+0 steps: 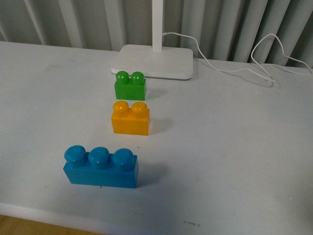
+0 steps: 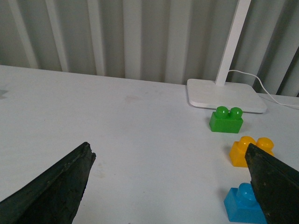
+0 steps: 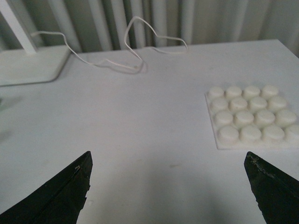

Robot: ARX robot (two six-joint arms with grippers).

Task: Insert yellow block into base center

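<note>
Left gripper (image 2: 168, 150): jaws spread wide, nothing between them.
Right gripper (image 3: 168, 159): likewise wide and empty.
Yellow block (image 1: 130, 118): upright on the table (image 1: 234, 147), studs up, between the green brick (image 1: 130, 85) and the blue brick (image 1: 101, 167), apart from both.
Long axis: we see it run side to side across the front view.
Base (image 3: 250, 119): studs bare, seen only from the right wrist.
Nearer arm: we judge the left. The block lies ahead of it, off to one side of the gap, so the arm must shift that way before closing.
</note>
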